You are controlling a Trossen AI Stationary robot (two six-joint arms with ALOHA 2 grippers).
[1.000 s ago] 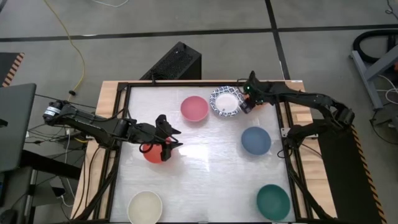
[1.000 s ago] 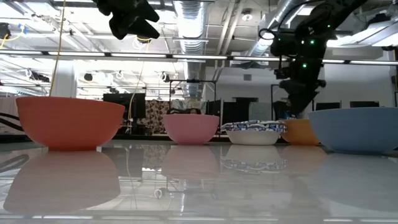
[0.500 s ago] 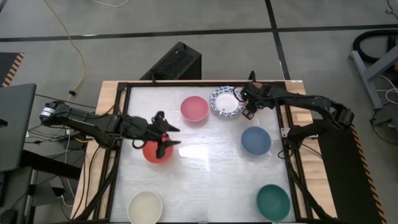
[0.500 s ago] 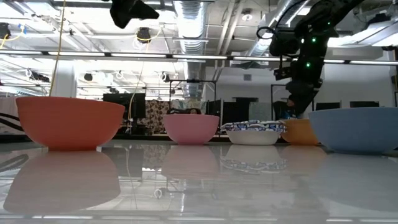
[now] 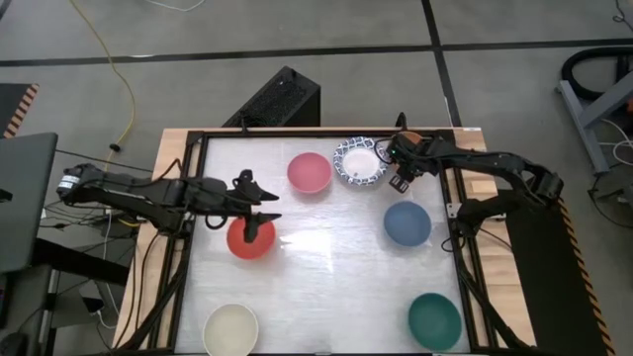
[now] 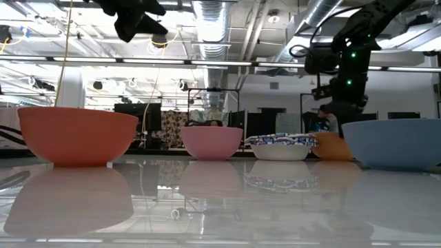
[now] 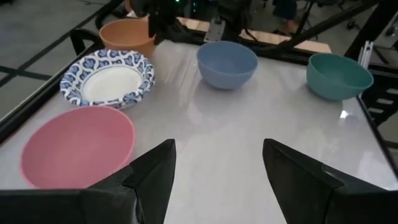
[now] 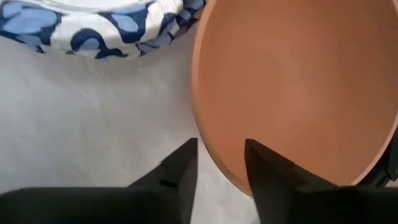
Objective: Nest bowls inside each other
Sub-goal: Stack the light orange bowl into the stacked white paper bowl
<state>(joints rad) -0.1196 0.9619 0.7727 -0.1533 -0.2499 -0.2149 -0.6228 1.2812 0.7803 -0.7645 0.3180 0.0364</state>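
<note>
From above, seven bowl positions show on the table (image 5: 326, 252): a pink bowl (image 5: 309, 172) and a blue-patterned white bowl (image 5: 358, 162) at the far edge, a blue bowl (image 5: 406, 223) right of centre, a red bowl (image 5: 251, 237) left of centre, a cream bowl (image 5: 230, 327) at the near left and a teal bowl (image 5: 434, 318) at the near right, with the orange one hidden under the right arm. The left gripper (image 5: 259, 206) hangs over the red bowl's far rim, raised high and pointing mostly level across the table. The right gripper (image 5: 400, 174) sits at the far right, just beside the patterned bowl.

At table height, the red, pink, patterned, orange bowl (image 6: 332, 145) and blue bowls stand in a row.

The left wrist camera shows its fingers (image 7: 153, 174) spread apart with nothing between them, looking across at one pink, one patterned, one orange, one blue and one teal bowl. Whether the patterned bowl is a stack of several cannot be told.

The right wrist camera shows two fingers (image 8: 183, 163) with a narrow gap straddling the orange bowl's rim, one inside and one outside, seemingly to pinch the wall; whether they already press it cannot be told.
</note>
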